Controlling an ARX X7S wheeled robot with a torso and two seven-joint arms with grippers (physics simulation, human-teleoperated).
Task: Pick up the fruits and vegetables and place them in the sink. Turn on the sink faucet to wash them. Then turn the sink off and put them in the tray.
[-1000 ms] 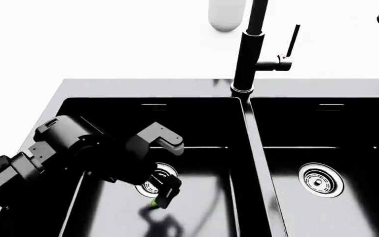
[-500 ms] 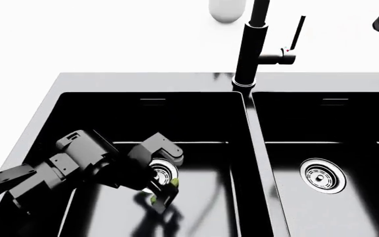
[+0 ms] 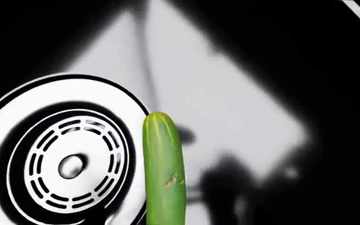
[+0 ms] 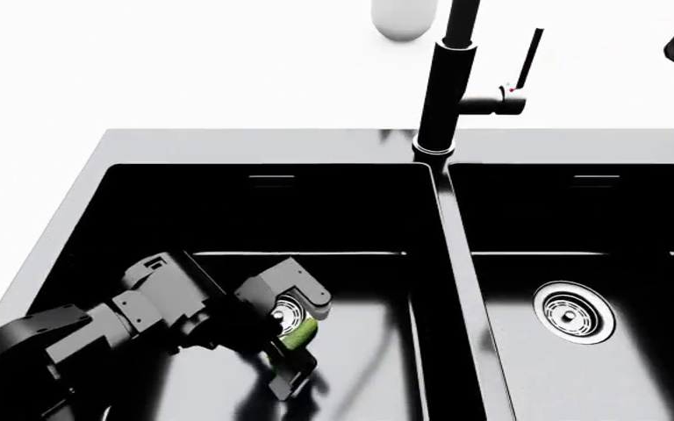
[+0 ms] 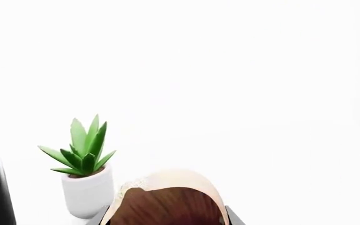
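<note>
- Green cucumber (image 4: pixel 297 333) sits between our left gripper's open fingers, low in the sink's (image 4: pixel 91 189) left basin, beside the drain (image 3: pixel 71 165).
- We should close the fingers gently there.
- Our right gripper (image 5: pixel 167 213) holds the onion (image 5: pixel 167 197).

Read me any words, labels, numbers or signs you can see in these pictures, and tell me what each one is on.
No readable text: no words, brand names or numbers show in any view.
The only mark is a small red dot on the faucet by its lever; it is a plain dot, not a letter.
The cucumber, the sink and the white plant pot carry no labels.
</note>
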